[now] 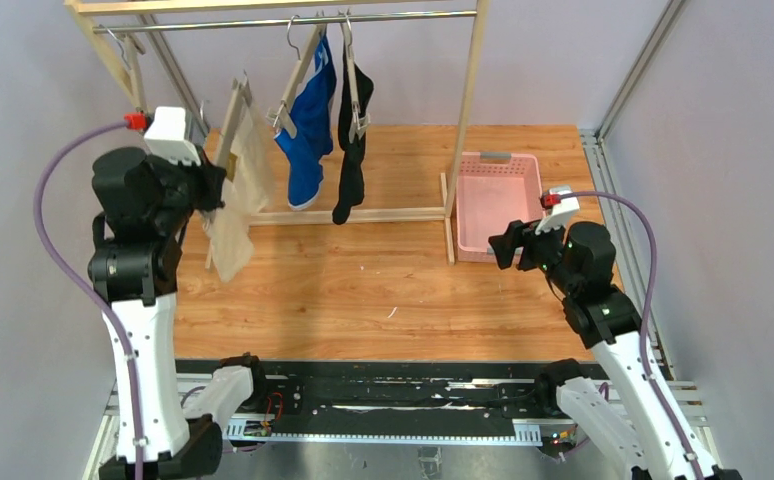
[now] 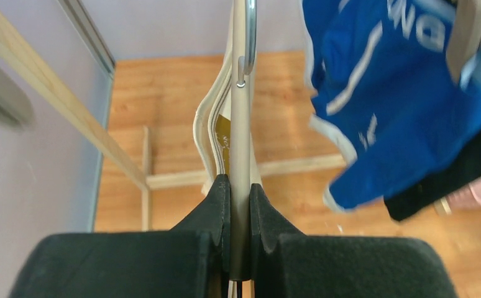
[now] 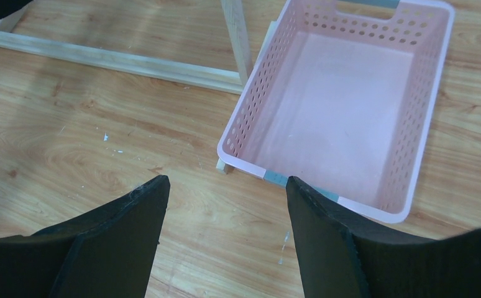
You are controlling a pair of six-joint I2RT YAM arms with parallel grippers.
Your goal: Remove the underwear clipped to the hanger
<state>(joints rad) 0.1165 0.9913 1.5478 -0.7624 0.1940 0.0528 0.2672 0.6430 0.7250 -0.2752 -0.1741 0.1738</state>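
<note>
Hanger point(image 2: 240, 124) steadied, clamped in your left tool point(image 2: 239, 186), cream underwear point(image 1: 229, 230) clipped just below it. Your right tool point(image 3: 225, 186) gapes empty, basket point(image 3: 421, 124) just ahead; next, bring it across to tug the cloth free.

Three hang clipped: cream briefs point(image 1: 233, 215), blue briefs point(image 1: 308, 125), black briefs point(image 1: 348, 175).

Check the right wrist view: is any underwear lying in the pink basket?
No, the pink basket shows only its bare floor and perforated walls.
</note>
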